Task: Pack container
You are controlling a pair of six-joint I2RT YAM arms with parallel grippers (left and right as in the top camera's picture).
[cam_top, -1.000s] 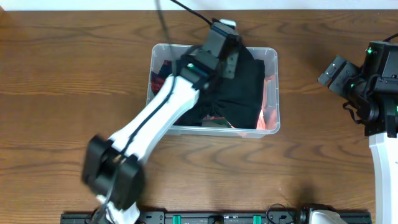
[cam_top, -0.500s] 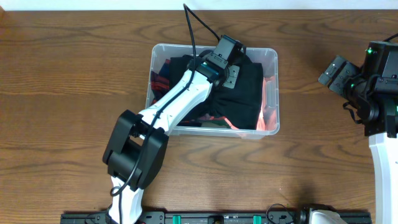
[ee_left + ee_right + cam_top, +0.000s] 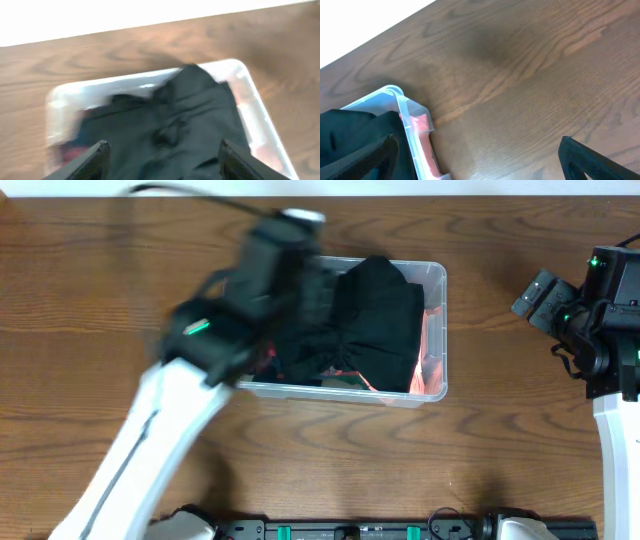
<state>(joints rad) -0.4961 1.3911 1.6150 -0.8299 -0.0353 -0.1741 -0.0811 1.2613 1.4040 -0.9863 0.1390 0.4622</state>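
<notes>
The clear plastic container (image 3: 441,300) stands at the table's far middle. A black garment (image 3: 378,320) fills most of it, over red and orange cloth (image 3: 433,352). My left gripper (image 3: 322,282) is motion-blurred above the container's left part. In the left wrist view the container (image 3: 246,75) and black garment (image 3: 175,112) lie below, and the left gripper (image 3: 162,156) is open and empty above them. My right gripper (image 3: 536,294) hovers to the right of the container, open and empty (image 3: 480,157). The container's corner (image 3: 402,100) shows at its left.
Brown wooden table (image 3: 100,310) all round. The left arm (image 3: 160,430) crosses the front left of the table. The right arm's forearm and gripper are at the right edge. A black rail (image 3: 350,530) runs along the front edge.
My left arm has lifted off the black garment and swung left, fast enough to blur. The garment stays in the container. The right arm has not moved.
</notes>
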